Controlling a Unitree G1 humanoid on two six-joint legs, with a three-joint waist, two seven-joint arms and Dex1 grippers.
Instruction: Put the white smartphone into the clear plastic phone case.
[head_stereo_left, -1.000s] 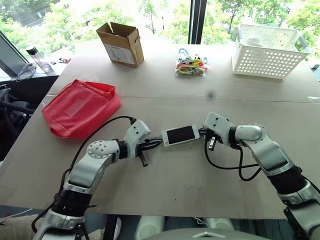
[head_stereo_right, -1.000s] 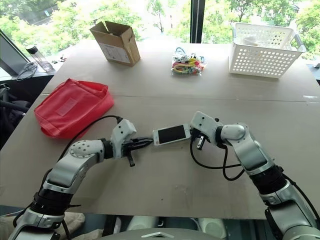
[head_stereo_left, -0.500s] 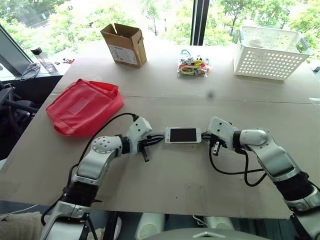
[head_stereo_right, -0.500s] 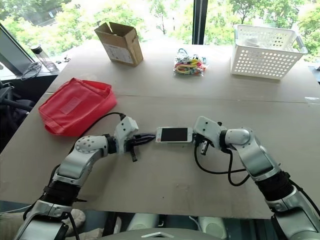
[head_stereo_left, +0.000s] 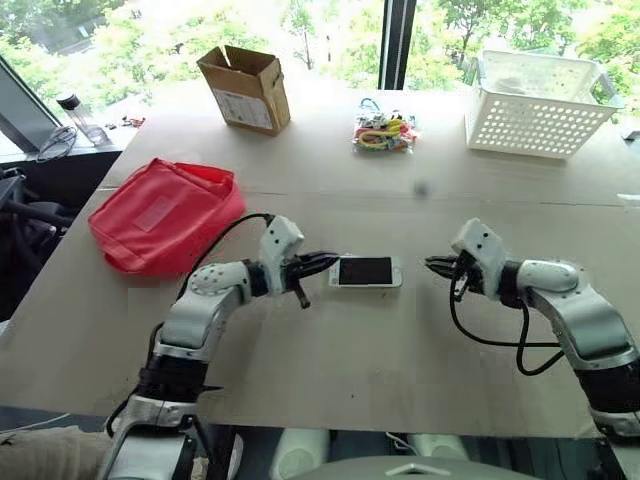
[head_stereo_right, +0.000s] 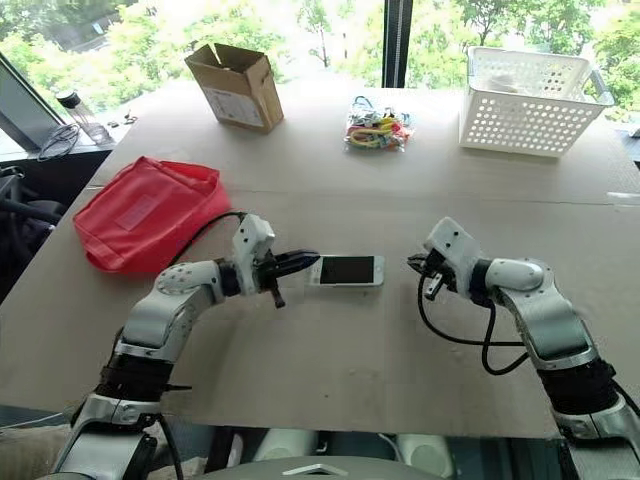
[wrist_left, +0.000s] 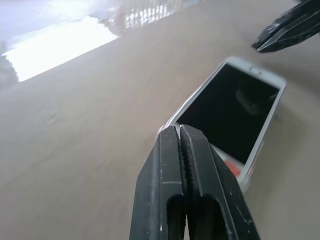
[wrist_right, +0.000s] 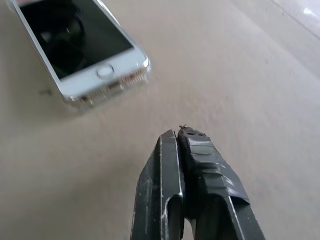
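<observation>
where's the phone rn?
The white smartphone lies screen-up mid-table, between the grippers: left gripper at its end, right gripper apart.

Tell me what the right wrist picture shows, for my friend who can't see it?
A white phone lies screen-up on a plain tan table, its round button end nearest the camera. The robot's black right claw is shut and points toward it without touching it.

Head stereo looks down over table (head_stereo_left: 350, 380); wrist cams close (share phone (wrist_left: 227, 117))
</observation>
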